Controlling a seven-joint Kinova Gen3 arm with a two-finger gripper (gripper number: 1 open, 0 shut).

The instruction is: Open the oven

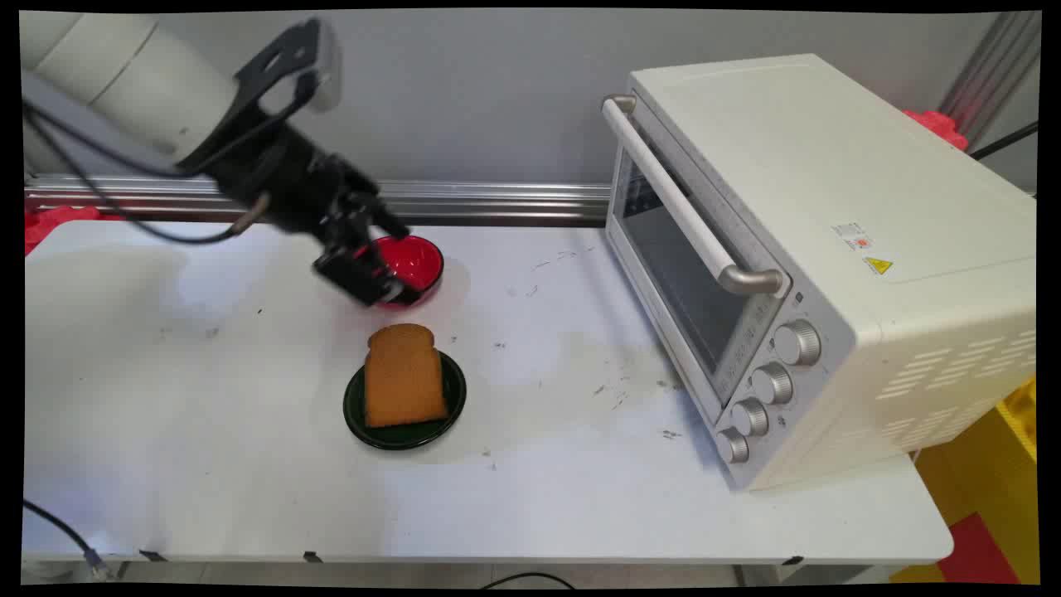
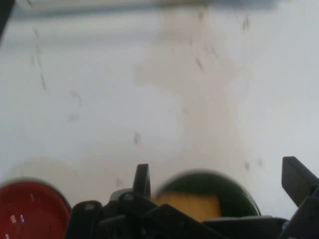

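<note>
Toast point(image 1: 404, 375) is lying on a dark green plate point(image 1: 358, 414) near the middle of the white table point(image 1: 207, 431), and every other place is given from that plate. Up and to the left of the plate, the black gripper point(image 1: 383, 264) is hanging at the near rim of a red bowl point(image 1: 419, 264), which is sitting just beyond the plate; whether it is touching the bowl is hard to judge. In the hand view its fingers point(image 2: 142, 180) are standing wide apart with nothing between them, the toast point(image 2: 187, 203) and plate point(image 2: 234, 191) showing in the gap and the bowl point(image 2: 31, 209) off to one side. Well to the right of the plate, a white toaster oven point(image 1: 821, 265) is sitting with its door closed.
</note>
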